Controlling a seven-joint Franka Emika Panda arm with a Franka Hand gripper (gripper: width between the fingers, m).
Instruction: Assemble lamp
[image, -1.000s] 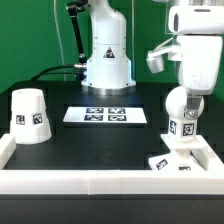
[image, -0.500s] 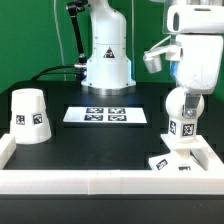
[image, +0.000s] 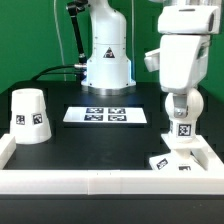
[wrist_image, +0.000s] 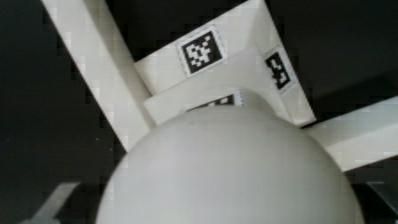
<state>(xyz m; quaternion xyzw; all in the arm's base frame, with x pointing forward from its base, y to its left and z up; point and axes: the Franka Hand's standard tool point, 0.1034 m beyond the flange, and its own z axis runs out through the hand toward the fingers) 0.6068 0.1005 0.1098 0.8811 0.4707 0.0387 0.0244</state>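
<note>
The bulb (image: 179, 108) stands upright on the flat square base (image: 172, 163), which lies in the table's front corner at the exterior view's right. Its round head is up and a tag (image: 184, 130) shows on its stem. My gripper (image: 178, 97) comes down from above and is shut on the bulb's round head. In the wrist view the bulb (wrist_image: 222, 160) fills the frame between my dark fingers (wrist_image: 50, 203), with the tagged base (wrist_image: 210, 52) below it. The cup-like shade (image: 28, 115) stands mouth down at the exterior view's far left.
The marker board (image: 105, 116) lies flat at the table's middle. White rails (image: 90, 180) edge the front and sides; one (wrist_image: 98, 70) runs beside the base. The arm's own pedestal (image: 107, 60) stands at the back.
My hand has turned about the bulb and now faces the camera more squarely. The bulb's tag has shifted slightly. Base and shade have not moved.
</note>
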